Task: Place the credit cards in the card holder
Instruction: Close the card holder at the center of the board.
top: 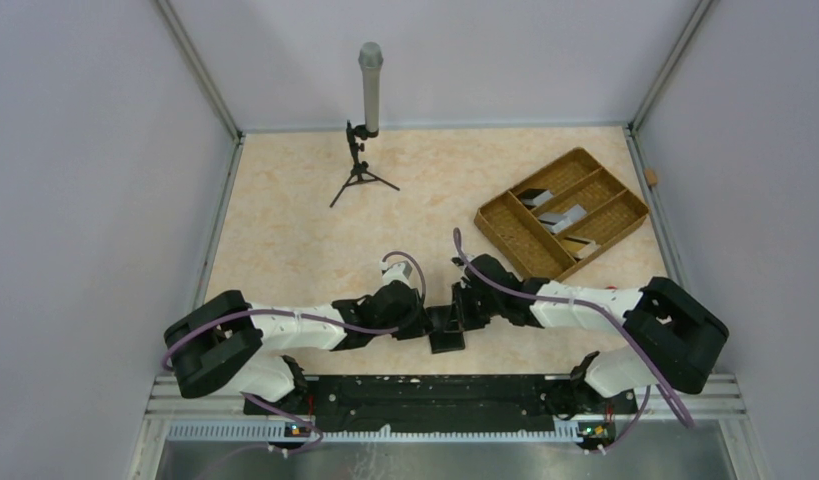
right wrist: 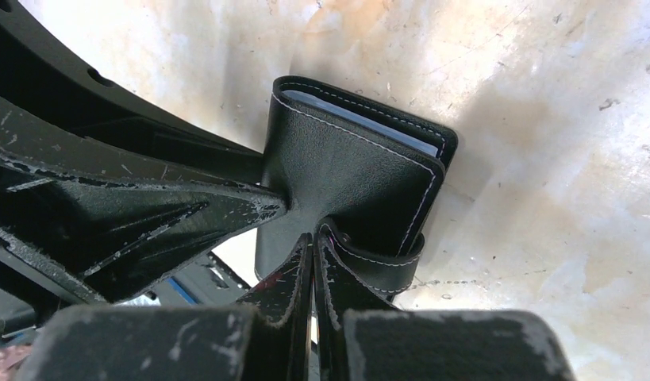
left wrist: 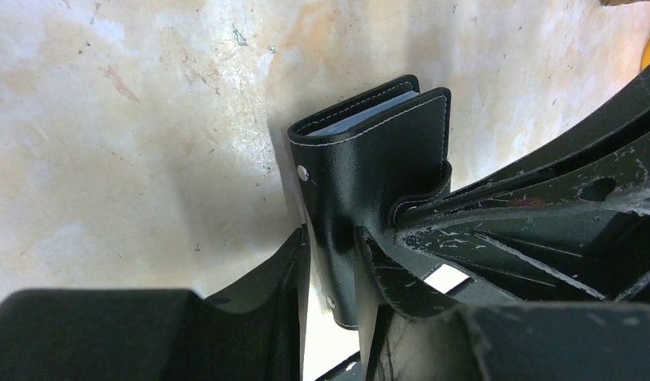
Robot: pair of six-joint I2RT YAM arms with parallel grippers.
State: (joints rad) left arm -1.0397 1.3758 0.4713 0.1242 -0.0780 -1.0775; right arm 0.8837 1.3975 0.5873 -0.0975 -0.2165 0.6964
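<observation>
Wallet, folded, sits at centre by the table's near edge, between both grippers. L gripper is partly open, w/ a finger touching each side of the wallet, clamping it. R gripper is fully closed, tips against the wallet's front. The clasp tab curls round the wallet's open edge; can't tell if the tab is pinched. A pale blue-grey edge shows inside the fold: card or lining, can't tell.

Count: 1 wallet, 1 brown divided tray, approx 3 cards in it, pale and dark, in separate compartments. Also 1 grey cylinder on a small tripod.

Tray is well apart, far right; tripod far, left of centre. Bare tabletop lies between, w/ walls on three sides.
</observation>
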